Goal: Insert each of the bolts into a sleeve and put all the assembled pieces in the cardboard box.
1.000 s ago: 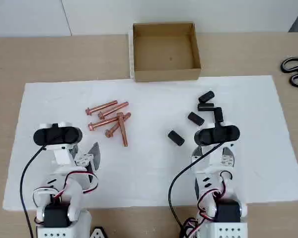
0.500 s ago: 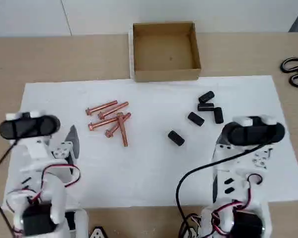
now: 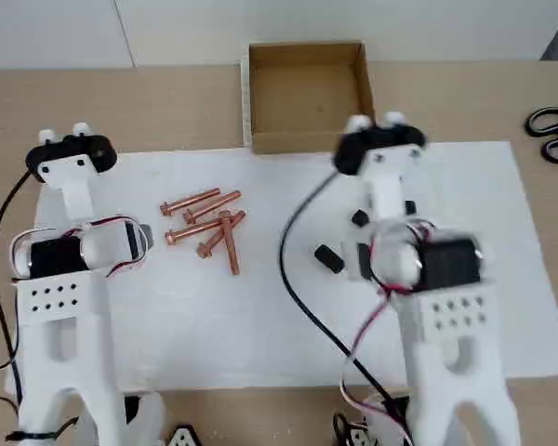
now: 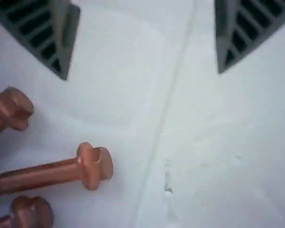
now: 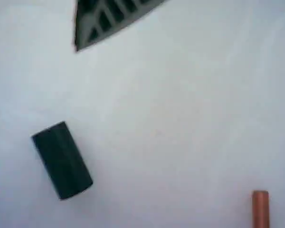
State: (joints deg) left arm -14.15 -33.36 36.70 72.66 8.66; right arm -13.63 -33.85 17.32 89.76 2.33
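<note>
Several copper bolts (image 3: 205,223) lie in a loose pile left of centre on the white sheet. My left gripper (image 4: 143,69) is open just above the sheet, beside three bolt heads (image 4: 95,166). Black sleeves lie right of centre: one (image 3: 328,258) apart from the rest, the others (image 3: 358,218) partly hidden under my right arm (image 3: 381,149). In the right wrist view, one finger (image 5: 109,16) hangs over bare sheet with nothing against it. A sleeve (image 5: 61,159) lies on its side nearby, and a bolt tip (image 5: 260,206) shows. The cardboard box (image 3: 307,139) stands at the back.
The white sheet (image 3: 260,316) covers most of the wooden table. Black scissors (image 3: 553,123) lie on the bare wood at the far right. Cables trail from both arms down to the front edge.
Both arms have risen from their folded pose at the front edge and stretched forward. The left one went toward the bolt heads, the right one over the sleeves.
</note>
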